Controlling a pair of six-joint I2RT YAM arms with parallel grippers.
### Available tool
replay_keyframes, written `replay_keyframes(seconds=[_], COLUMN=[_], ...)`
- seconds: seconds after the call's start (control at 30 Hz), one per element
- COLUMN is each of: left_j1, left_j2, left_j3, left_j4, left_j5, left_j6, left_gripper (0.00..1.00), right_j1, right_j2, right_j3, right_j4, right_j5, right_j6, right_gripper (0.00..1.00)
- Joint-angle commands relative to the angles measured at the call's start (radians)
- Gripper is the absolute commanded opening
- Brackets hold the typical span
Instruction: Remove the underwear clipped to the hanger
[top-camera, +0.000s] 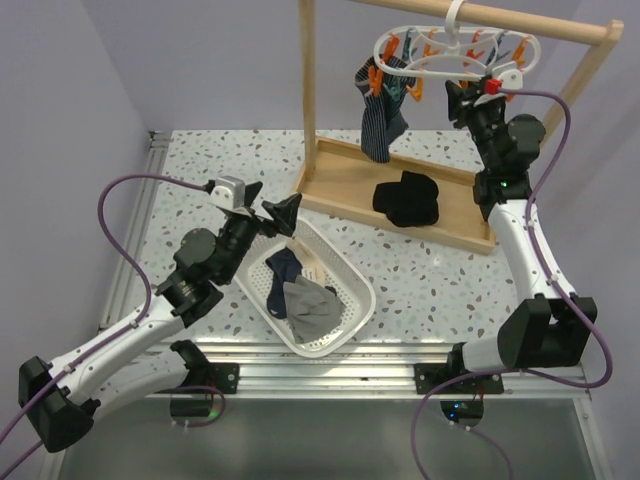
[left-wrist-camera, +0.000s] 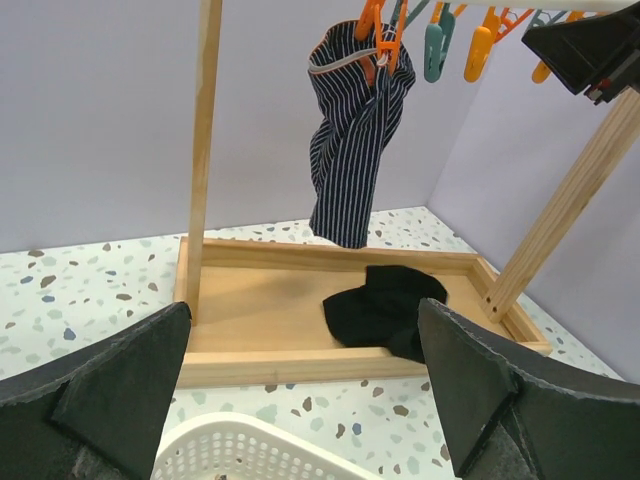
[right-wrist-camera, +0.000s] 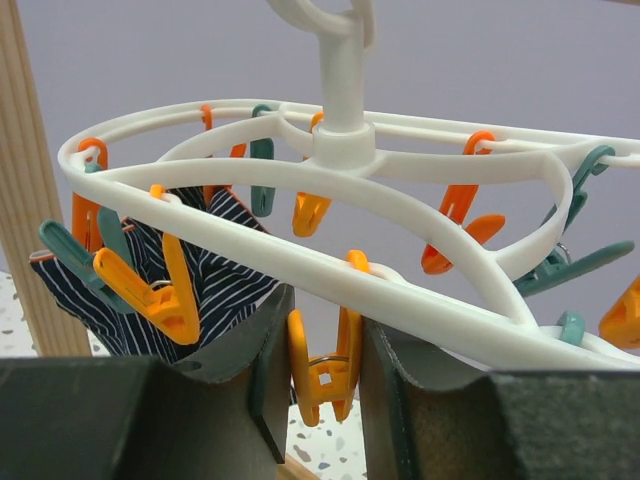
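The white ring hanger (top-camera: 455, 50) hangs from the wooden rail, with orange and teal clips. Striped underwear (top-camera: 383, 115) still hangs clipped at its left side; it also shows in the left wrist view (left-wrist-camera: 352, 140) and the right wrist view (right-wrist-camera: 215, 275). Black underwear (top-camera: 407, 198) lies on the wooden base. Navy underwear (top-camera: 283, 270) and grey underwear (top-camera: 312, 305) lie in the basket. My right gripper (right-wrist-camera: 325, 310) is raised under the hanger's right side, opening around an empty orange clip (right-wrist-camera: 322, 370). My left gripper (top-camera: 275, 215) is open and empty above the basket's far rim.
The wooden rail frame (top-camera: 308, 100) stands at the back with its tray base (top-camera: 345, 180). The white perforated basket (top-camera: 355, 270) sits at front centre. Purple walls close the left and back. A metal rail runs along the table's near edge (top-camera: 330, 365).
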Motion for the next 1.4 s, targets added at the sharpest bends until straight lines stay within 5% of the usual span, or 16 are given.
replay_keyframes(seconds=[0.0,0.03,0.13,0.47,1.0,1.37], left_j1=[0.006,0.006,0.006,0.006,0.006,0.006], left_j2=[-0.021,-0.021,-0.02,0.026,0.094,0.072], left_j3=[-0.002,-0.002,-0.002,0.016,0.034,0.05], left_j4=[0.022,0.022,0.024,0.042,-0.044,-0.261], left_j5=[-0.003,-0.003,-0.002,0.029,0.092,0.023], left_j6=[-0.016,-0.016,-0.017,-0.017,-0.089,-0.18], left_gripper=[1.0,1.0,1.0,1.0,1.0,1.0], right_j1=[0.003,0.002,0.002,0.003,0.002,0.012], right_j2=[-0.011,-0.016,-0.025,-0.152,-0.402,-0.192], right_j3=[0.049,0.049,0.045,-0.045,-0.186,-0.168], right_j4=[0.012,0.007,-0.014,-0.144,-0.653,-0.876], right_j5=[-0.034,-0.034,-0.042,-0.06,-0.145,-0.157], right_j6=[-0.009,-0.003,0.004,-0.025,-0.194,-0.113], right_gripper=[0.2,0.4,0.59,0.99,0.98,0.99])
